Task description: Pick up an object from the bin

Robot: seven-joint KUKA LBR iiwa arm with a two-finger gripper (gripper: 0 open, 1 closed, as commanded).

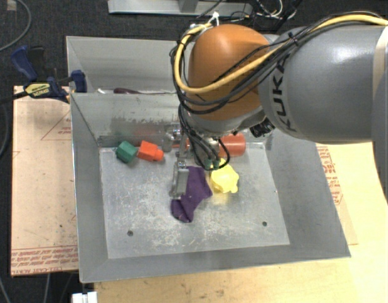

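"Checking the pick — where's the gripper (181, 180) sitting rn?"
"It's hanging right at the left edge of the purple floppy piece (194, 197), which is lying approx mid-floor in the bin (137, 226). Spread or pressed together, I'm not able to tell; the orange wrist cover (222, 68) is hiding too much."
"What's crowding the purple piece?"
"A yellow lump (224, 180) is touching its right side. An orange block (151, 151) and a green block (125, 151) are lying up-left of it, side by side. A reddish cylinder (235, 145) is lying behind it, past the yellow."
"So how should it be going abt this?"
"Imo it's needing to be biting the purple piece's thicker upper part, not the limp tail, w/o catching the yellow lump. Then lifting straight up and watching for slipping — soft stuff is prone to sagging out."
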